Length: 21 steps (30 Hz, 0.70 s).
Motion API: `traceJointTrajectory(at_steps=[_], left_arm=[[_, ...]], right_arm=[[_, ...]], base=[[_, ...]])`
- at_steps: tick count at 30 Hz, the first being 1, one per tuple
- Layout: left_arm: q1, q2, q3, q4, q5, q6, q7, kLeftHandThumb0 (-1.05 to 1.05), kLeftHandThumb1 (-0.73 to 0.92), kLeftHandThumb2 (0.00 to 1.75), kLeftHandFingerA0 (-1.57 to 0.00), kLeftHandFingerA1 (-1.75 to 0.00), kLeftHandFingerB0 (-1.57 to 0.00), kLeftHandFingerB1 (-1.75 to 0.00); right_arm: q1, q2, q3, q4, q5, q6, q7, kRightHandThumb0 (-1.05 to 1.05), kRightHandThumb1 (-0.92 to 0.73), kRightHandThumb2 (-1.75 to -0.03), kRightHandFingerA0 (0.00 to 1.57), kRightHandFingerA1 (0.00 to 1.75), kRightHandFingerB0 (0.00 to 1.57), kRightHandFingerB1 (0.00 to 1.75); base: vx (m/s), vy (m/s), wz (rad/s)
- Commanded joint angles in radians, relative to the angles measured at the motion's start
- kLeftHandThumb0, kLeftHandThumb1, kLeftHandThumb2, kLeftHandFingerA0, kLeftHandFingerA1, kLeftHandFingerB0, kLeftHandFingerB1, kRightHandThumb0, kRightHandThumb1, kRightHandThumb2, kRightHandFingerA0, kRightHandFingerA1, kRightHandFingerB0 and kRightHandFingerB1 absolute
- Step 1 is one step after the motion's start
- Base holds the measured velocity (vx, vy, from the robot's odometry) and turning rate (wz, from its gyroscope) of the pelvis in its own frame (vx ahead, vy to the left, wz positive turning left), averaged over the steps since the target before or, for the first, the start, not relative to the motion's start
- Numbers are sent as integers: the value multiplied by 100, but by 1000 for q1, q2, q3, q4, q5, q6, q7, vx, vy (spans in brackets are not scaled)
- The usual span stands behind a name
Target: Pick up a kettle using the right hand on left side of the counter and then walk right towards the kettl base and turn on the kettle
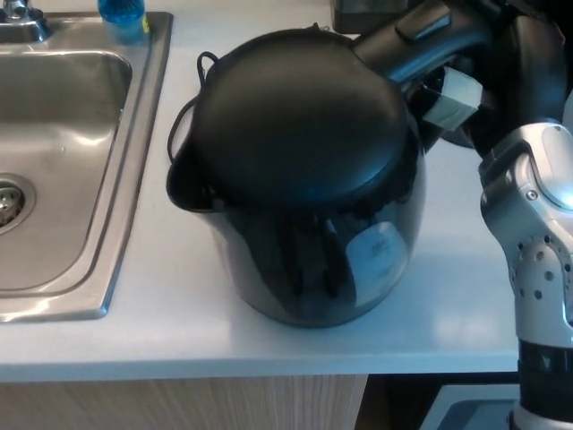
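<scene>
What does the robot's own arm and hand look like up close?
Only the right arm shows. Its forearm is a silver-grey metal casing, rounded and jointed, with small dark screw holes. Above it the right hand is glossy black and bulky, with a pale grey block near its fingers. The left arm is out of view.

Black kettle [300, 179], upright, over counter [179, 322]

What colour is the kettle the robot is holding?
Glossy black electric kettle, lid and handle included; the head view shows it.
</scene>
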<state>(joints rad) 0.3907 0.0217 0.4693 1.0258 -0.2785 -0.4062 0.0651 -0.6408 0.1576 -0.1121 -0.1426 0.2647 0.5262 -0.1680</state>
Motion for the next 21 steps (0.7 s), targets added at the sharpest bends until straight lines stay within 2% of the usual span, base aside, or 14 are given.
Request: traceJointTrajectory(at_steps=[1,5,7,12,13,14,16,17,21], left_arm=[[-4,10,13,37,-3,-61,-10,30,59,125,-95,-106,-84,-95],[0,14,13,51,-1,-55,-20,33,58,123,-95,-105,-82,-93],[7,11,13,44,-2,-60,-30,37,53,130,-94,-106,-82,-94],[15,2,8,27,2,-59,-23,37,54,125,-96,-104,-84,-94],[17,-1,10,25,-3,-62,-34,34,45,133,-95,-108,-84,-97],[23,-5,5,10,3,-55,-28,36,54,124,-93,-104,-82,-94],[29,-8,2,-1,6,-56,-28,39,54,124,-95,-104,-83,-94],[34,-10,-1,-7,9,-56,-27,40,56,124,-94,-102,-82,-92],[23,-4,8,28,-3,-52,-41,35,58,125,-96,-105,-84,-95]], right_arm=[[-40,4,-15,0,17,22,-11,-18,-42,-146,103,175,77,167],[-70,-6,-40,63,4,37,-30,-15,-39,-149,99,175,72,171],[-103,-8,-69,129,7,17,-40,-16,-45,-140,97,175,72,172],[-172,-6,-115,225,5,15,-75,-17,-46,-138,99,175,74,173],[-193,-3,-134,252,12,16,-88,-18,-55,-126,87,175,63,175],[-230,-6,-155,302,21,13,-99,-23,-42,-144,102,175,78,175],[-257,-12,-165,344,19,5,-95,-23,-41,-145,103,175,78,174],[-261,-16,-160,357,11,-3,-86,-21,-35,-152,100,175,78,173],[-241,-32,-123,366,-24,-26,-59,-18,-36,-150,99,175,76,170]], base=[[0,0,0],[0,0,0],[0,0,0],[0,0,0],[0,0,0],[0,0,0],[0,0,0],[0,0,0],[0,0,0]])
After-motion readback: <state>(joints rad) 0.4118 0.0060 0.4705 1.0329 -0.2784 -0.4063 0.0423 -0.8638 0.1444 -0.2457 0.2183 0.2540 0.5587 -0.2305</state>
